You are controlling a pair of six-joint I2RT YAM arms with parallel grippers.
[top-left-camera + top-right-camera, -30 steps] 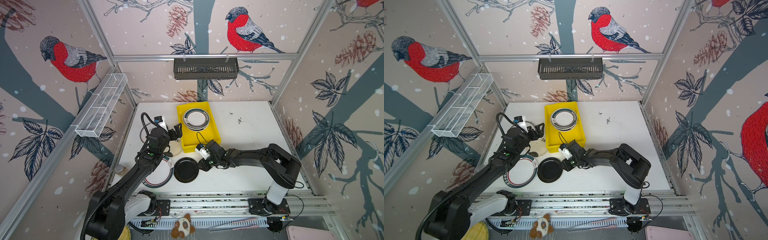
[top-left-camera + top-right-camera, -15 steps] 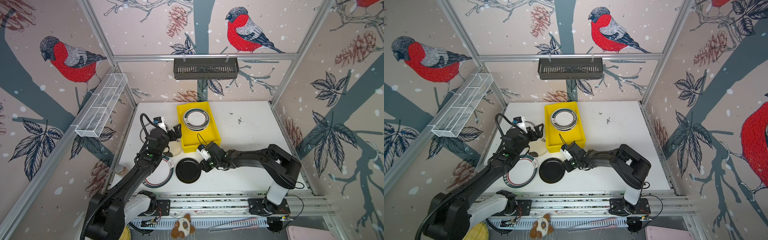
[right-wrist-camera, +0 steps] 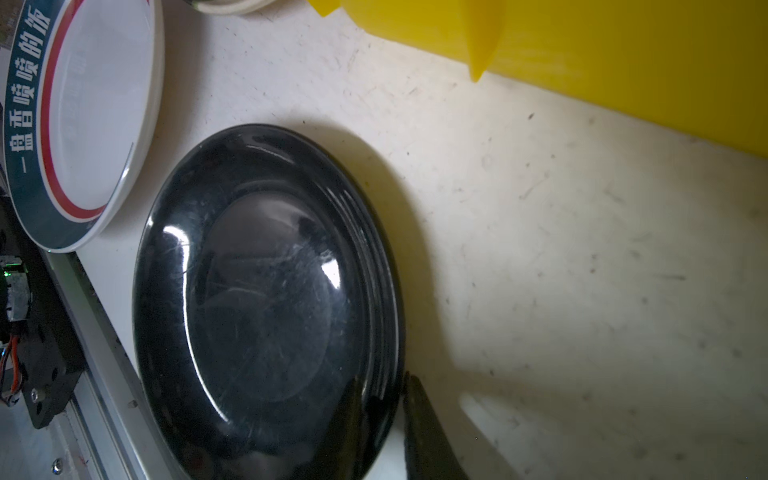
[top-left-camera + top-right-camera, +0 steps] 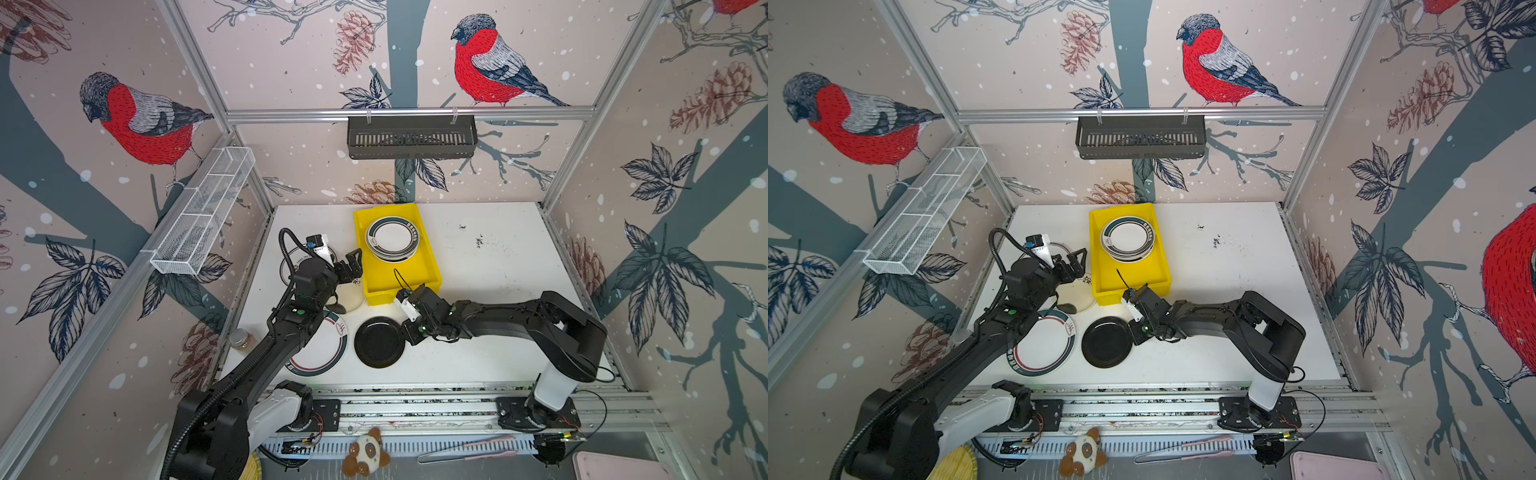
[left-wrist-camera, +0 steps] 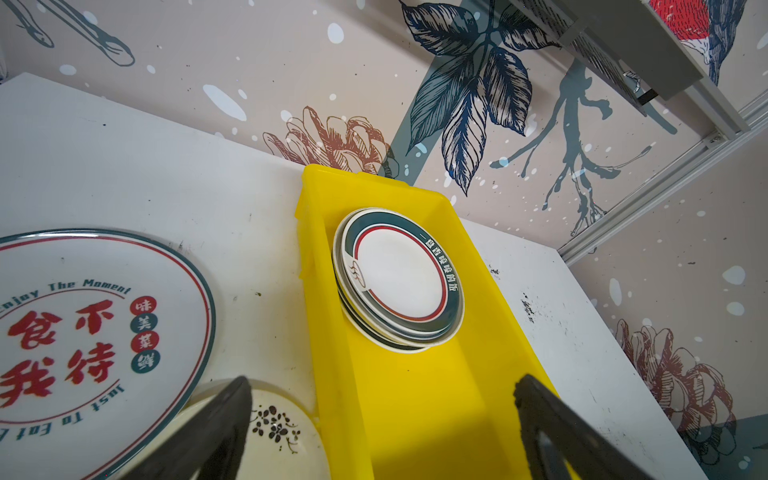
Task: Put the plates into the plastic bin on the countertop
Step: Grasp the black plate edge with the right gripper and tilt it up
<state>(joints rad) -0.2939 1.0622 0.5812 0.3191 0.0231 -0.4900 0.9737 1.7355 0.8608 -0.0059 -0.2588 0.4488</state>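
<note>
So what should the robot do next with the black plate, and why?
Probably lift it a little. The right gripper looks pinched on the rim of the black plate, which lies flat on the countertop, and the plastic bin nearby has bare floor free.

A stack of plates [image 4: 392, 240] is lying in the yellow bin [image 4: 386, 279] while the right gripper [image 4: 409, 333] is touching the edge of the black plate [image 4: 378, 343] on the white countertop [image 4: 498, 266], beside a banded plate [image 4: 328, 353].
</note>
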